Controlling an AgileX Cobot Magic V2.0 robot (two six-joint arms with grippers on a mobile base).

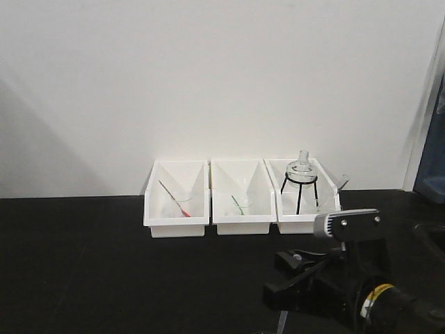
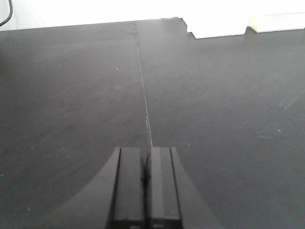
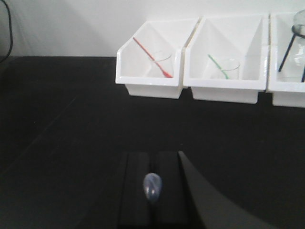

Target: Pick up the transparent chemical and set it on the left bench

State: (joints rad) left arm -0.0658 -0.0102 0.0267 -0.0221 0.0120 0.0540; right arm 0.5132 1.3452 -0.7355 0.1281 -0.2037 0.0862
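Note:
My right gripper (image 3: 153, 153) hangs low over the black worktop (image 3: 71, 124), in front of the bins, its fingers pressed almost together. A small clear, bluish drop-shaped bulb (image 3: 152, 187) stands up in the narrow gap between them; it looks like the pipette of the transparent chemical. The beaker glass itself does not show. In the front view the same gripper (image 1: 272, 275) sits at the lower right with a faint pale line (image 1: 280, 321) below it. My left gripper (image 2: 145, 149) is shut and empty over bare worktop. The left bench is in view.
Three white bins stand against the wall: the left bin (image 1: 176, 224) has a beaker with a red stick (image 1: 175, 200), the middle bin (image 1: 240, 224) one with a green stick (image 1: 238, 204), the right bin (image 1: 307, 221) a round flask on a black tripod (image 1: 300, 175). Something blue (image 1: 432, 182) shows at the right edge.

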